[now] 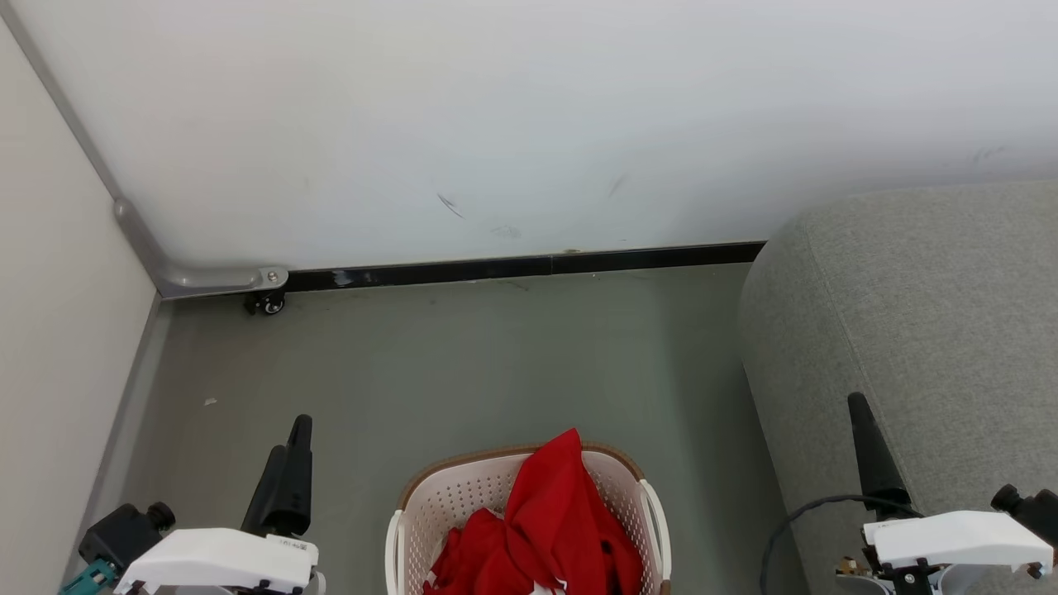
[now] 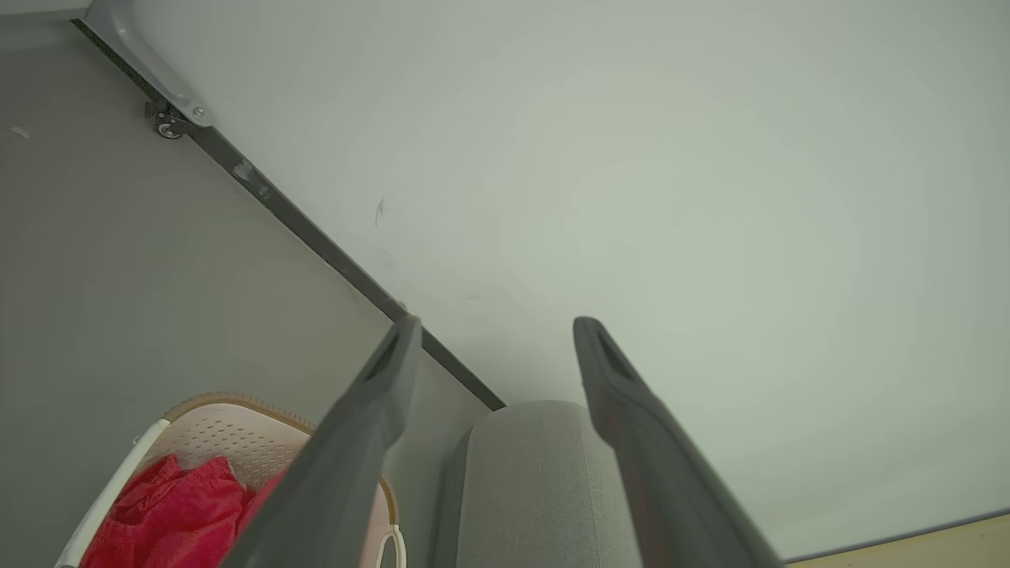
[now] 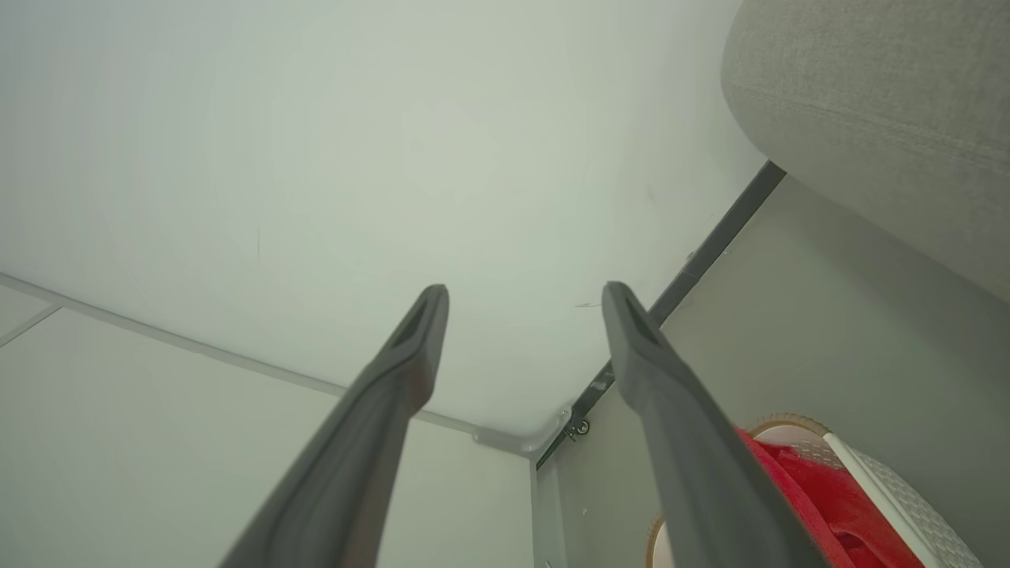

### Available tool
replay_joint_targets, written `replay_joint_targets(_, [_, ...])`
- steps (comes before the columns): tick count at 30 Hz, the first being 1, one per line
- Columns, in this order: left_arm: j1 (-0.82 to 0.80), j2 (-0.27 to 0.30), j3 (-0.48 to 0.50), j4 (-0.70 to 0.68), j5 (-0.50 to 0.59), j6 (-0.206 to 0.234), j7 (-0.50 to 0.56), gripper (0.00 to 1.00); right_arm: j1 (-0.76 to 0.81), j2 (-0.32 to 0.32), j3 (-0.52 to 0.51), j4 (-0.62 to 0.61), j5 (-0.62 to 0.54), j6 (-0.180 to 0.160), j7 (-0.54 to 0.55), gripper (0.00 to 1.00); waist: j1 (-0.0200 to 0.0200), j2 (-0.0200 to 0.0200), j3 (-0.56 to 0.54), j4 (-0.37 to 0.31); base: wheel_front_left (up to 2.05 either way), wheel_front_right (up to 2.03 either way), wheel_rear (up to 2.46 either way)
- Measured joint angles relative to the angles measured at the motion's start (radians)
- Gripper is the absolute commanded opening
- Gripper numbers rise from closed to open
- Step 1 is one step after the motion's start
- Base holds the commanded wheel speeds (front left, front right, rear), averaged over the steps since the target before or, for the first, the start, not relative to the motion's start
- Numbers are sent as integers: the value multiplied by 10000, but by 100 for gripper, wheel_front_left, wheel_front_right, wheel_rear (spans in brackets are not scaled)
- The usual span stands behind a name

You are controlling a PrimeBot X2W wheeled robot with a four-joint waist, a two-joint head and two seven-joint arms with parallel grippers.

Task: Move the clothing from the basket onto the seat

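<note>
Clothing [image 1: 554,521]: red heap in basket [image 1: 446,496], on floor, centre front, peak above rim.
Left tool [image 2: 493,323], right tool [image 3: 525,290]: both spread wide, empty, flanking basket.
Heap inboard of each and lower; left judged slightly nearer.
Seat [image 1: 926,314]: right of basket, beside right tool.

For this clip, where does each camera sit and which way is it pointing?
Head view: on the head, facing forward and down at the basket of clothing beside the seat; left hand and right hand at the lower corners.
Left wrist view: on the left wrist, along that open hand toward the wall.
Right wrist view: likewise, toward the wall's corner.
Shared: all show basket, clothing, seat.
</note>
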Motion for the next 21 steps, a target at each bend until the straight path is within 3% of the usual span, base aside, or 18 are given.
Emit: replay_joint_targets(21, [-3, 134, -725, -8, 3871, 669, -738, 100, -5, -21, 128, 84, -3643, 0, -577, 100, -25, 0, -52, 96, 0, 0, 0])
